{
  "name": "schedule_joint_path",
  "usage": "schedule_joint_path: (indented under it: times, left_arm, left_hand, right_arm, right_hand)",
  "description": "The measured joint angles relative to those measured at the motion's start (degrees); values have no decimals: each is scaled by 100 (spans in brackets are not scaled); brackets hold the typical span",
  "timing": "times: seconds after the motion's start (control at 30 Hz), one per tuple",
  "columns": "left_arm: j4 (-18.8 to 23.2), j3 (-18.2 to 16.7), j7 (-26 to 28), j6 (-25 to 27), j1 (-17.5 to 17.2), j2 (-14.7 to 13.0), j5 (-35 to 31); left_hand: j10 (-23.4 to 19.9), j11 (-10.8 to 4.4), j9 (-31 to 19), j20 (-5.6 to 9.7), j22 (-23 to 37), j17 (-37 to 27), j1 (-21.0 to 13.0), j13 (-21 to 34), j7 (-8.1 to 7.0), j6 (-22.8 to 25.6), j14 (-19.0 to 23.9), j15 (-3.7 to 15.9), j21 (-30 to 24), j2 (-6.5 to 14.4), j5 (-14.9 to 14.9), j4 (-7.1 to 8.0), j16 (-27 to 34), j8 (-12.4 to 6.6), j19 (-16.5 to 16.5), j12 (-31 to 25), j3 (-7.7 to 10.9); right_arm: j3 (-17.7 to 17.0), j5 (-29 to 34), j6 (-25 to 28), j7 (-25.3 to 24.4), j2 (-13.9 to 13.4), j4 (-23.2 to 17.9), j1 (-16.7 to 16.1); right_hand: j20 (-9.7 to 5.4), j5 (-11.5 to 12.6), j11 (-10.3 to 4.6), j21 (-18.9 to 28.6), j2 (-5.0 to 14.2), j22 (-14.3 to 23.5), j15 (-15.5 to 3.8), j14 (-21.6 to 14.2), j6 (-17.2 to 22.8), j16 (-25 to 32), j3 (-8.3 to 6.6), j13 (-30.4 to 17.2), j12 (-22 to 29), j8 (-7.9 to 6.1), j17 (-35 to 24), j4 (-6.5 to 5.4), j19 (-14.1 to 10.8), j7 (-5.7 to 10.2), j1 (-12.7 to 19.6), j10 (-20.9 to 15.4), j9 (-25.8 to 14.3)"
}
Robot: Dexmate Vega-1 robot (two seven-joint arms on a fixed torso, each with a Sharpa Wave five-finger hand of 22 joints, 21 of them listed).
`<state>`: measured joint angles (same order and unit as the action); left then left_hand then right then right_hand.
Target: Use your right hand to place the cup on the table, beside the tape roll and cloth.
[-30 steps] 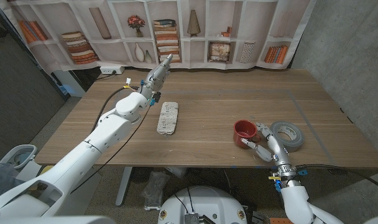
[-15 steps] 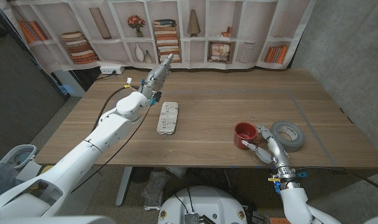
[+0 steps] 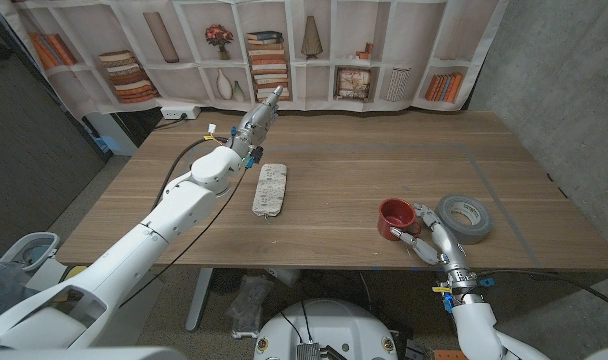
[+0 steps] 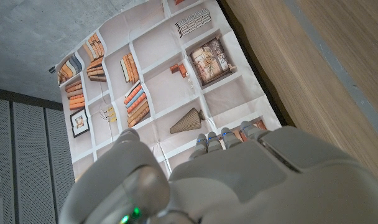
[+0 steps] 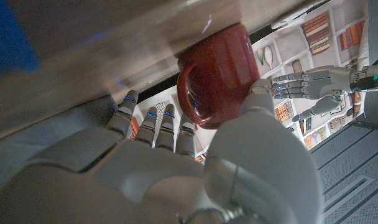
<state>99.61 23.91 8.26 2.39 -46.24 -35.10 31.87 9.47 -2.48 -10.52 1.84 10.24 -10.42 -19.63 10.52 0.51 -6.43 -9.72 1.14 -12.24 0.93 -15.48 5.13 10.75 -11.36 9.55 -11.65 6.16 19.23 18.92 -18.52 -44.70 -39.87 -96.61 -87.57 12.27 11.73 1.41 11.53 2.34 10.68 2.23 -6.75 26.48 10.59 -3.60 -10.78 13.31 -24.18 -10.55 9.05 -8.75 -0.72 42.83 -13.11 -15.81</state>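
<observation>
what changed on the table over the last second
Little: the right hand holding the red ceramic cup moved down slightly, lowering it. The grey tape roll, folded patterned cloth and raised left hand stayed put.

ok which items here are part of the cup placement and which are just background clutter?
Job:
- red cup, held in the right hand
- right hand, fingers holding the cup
- tape roll, right of the cup
- cloth, folded, mid-table

Lying about:
- left hand, raised near the far edge
- bookshelf backdrop
</observation>
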Motion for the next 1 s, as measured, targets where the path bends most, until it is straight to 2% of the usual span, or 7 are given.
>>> schedule_joint_path:
  times: [0.4, 0.53, 0.57, 0.6, 0.73, 0.83, 1.0]
  left_arm:
    - [-52, 35, -16, 3, 45, 41, -17]
    - [-66, 39, -19, 3, 56, 44, -18]
    - [-67, 40, -19, 3, 61, 44, -18]
    - [-68, 41, -34, 8, 67, 44, -19]
    - [-70, 43, -46, 25, 86, 40, -19]
    - [-70, 43, -46, 25, 96, 34, -19]
    - [-75, 43, -62, 50, 103, 31, -19]
  left_hand:
    - [0, 0, 0, 0, 0, 0, -23, 0, 0, 0, 0, 0, 0, 22, 24, 0, 0, 0, 0, 0, 0]
    - [0, 0, 0, 0, 0, 0, -23, 0, 0, 0, 0, 0, 0, 22, 23, 0, 0, 0, 0, 0, 0]
    - [0, 0, 0, 0, 0, 0, -23, 0, 0, 0, 0, 0, 0, 22, 23, 0, 0, 0, 0, 0, 0]
    - [0, 0, 0, 0, 0, 0, -23, 0, 0, 0, 0, 0, 0, 22, 23, 0, 0, 0, 0, 0, 0]
    - [0, 0, 0, 0, 0, 0, -23, 0, 0, 0, 0, 0, 0, 22, 23, 16, 0, 0, 0, 0, -16]
    - [0, 0, 0, 0, 0, 0, -23, 0, 0, 0, 0, 0, 0, 22, 23, 16, 0, 0, 0, 0, -16]
    - [0, 0, 0, 0, 0, 0, -23, 0, 0, 0, 0, 0, 0, 22, 23, 16, 0, 0, 0, 0, -16]
  right_arm:
    - [47, -70, 72, 26, -55, 0, 17]
    - [68, -83, 108, 40, -87, -16, 18]
    - [68, -84, 120, 44, -97, -16, 14]
    - [78, -84, 136, 51, -110, -60, 6]
    - [80, -85, 190, 70, -139, -106, -17]
    - [78, -85, 228, 87, -174, -161, -68]
    - [50, -86, 265, 112, -239, -263, -115]
  right_hand:
    - [0, -11, -21, 0, -6, 0, -29, 31, -11, 0, -32, 0, -45, 50, 1, 0, 0, 11, 6, 23, 0]
    - [0, -24, -20, 0, -6, 0, -30, 31, -108, 0, -32, 0, -45, 90, 1, 0, 0, 108, 6, 23, 0]
    - [0, -27, -21, 0, -6, 0, -30, 31, -114, 0, -100, 0, -45, 101, 1, -68, 0, 114, 6, 23, 0]
    - [0, -27, -30, 0, -6, 0, -29, 31, -153, 0, -158, 0, -45, 135, 1, -126, 0, 153, 6, 33, 0]
    - [-8, -12, -101, 0, 18, 14, -29, 31, -287, 0, -149, 0, -45, 303, -18, -173, 54, 287, -18, 104, 0]
    - [-8, -4, -89, 0, 49, 14, -4, 58, -369, 0, -154, 0, -90, 485, -27, -240, 95, 369, -49, 178, -1]
    - [-9, 1, -39, 0, 88, 14, 22, 84, -451, 0, -116, 0, -90, 648, -27, -278, 135, 451, -88, 271, -23]
